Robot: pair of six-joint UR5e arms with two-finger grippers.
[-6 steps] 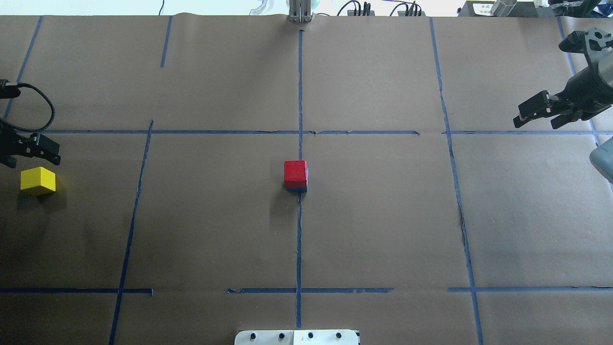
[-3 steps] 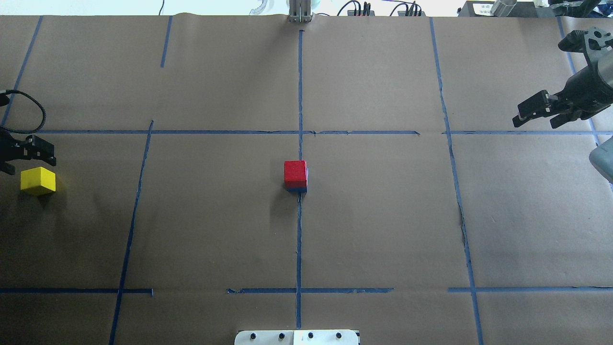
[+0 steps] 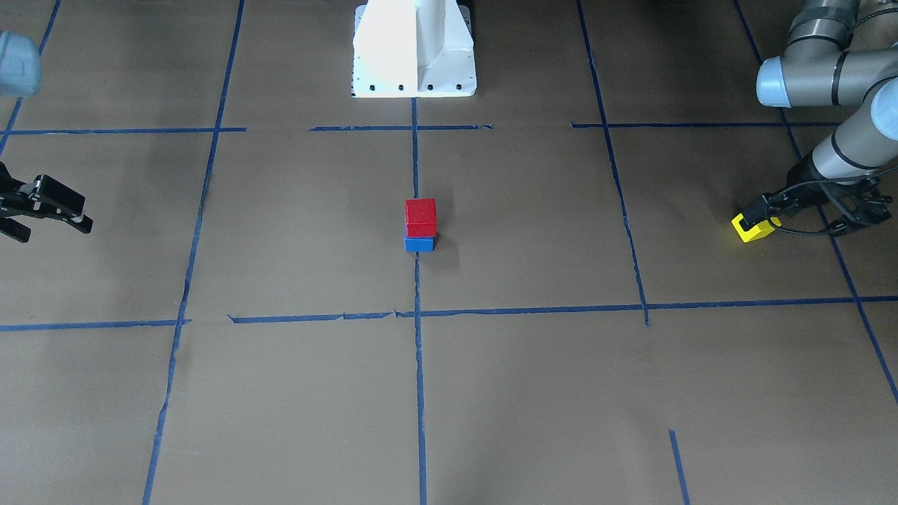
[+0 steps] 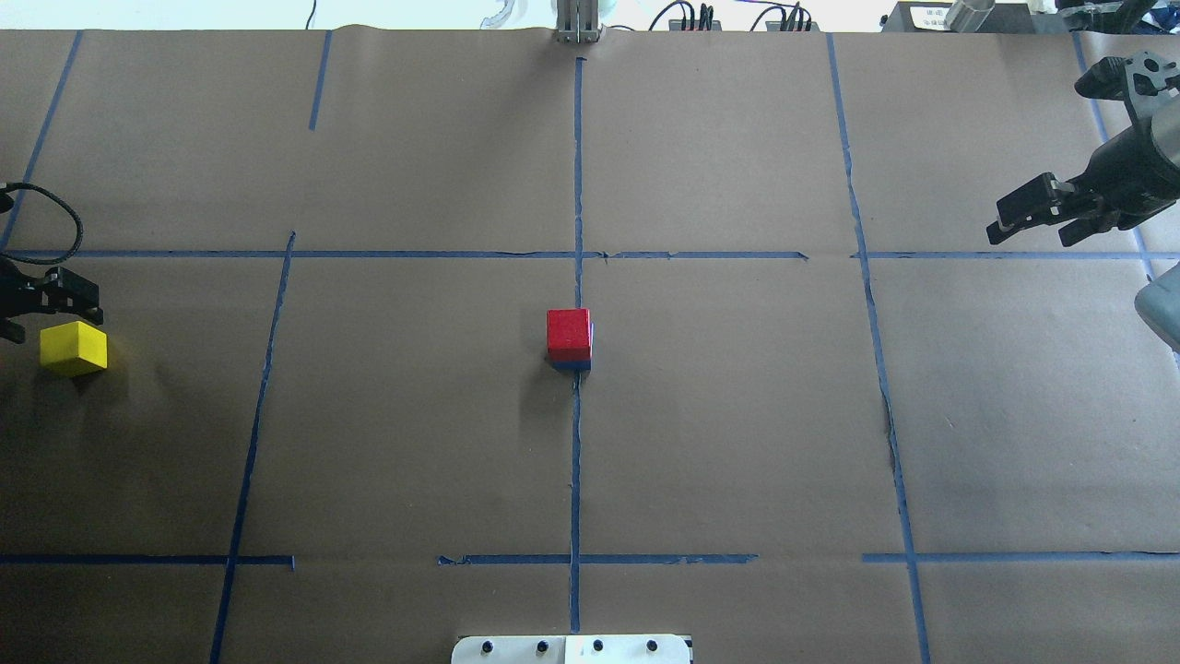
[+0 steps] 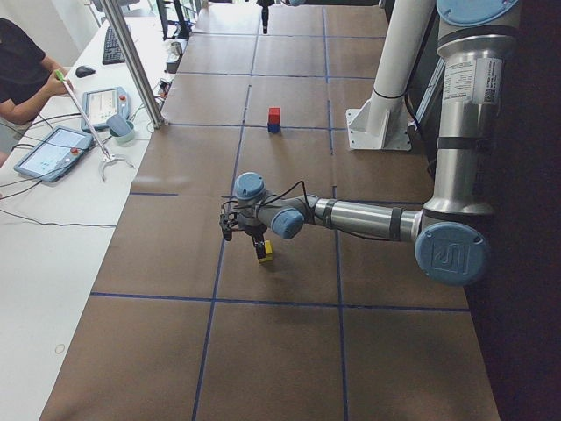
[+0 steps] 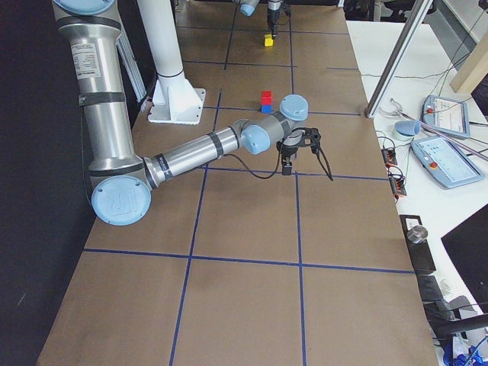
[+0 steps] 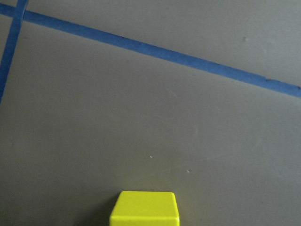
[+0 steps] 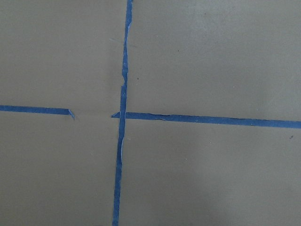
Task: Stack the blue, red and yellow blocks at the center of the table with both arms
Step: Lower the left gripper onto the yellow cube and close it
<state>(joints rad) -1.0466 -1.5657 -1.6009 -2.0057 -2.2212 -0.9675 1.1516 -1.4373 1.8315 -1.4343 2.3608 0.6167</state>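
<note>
Left pincer (image 4: 43, 312) nearer yellow block (image 4: 74, 349)

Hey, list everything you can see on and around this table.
Red cube block: one, red, table centre, atop the stack.
Blue block: one, blue, directly under the red one.
Yellow cube block: one, yellow, table's far left edge.
Brown paper table cover: one, brown, gridded with blue tape.
Control tablets: two, grey, operators' side desk.
Seated person: one, dark shirt, that desk.
White robot pedestal: one, white, robot's side, middle.
Left hand: one, black, open, by the yellow cube block.
Right hand: one, black, open, empty, table's right edge.
</note>
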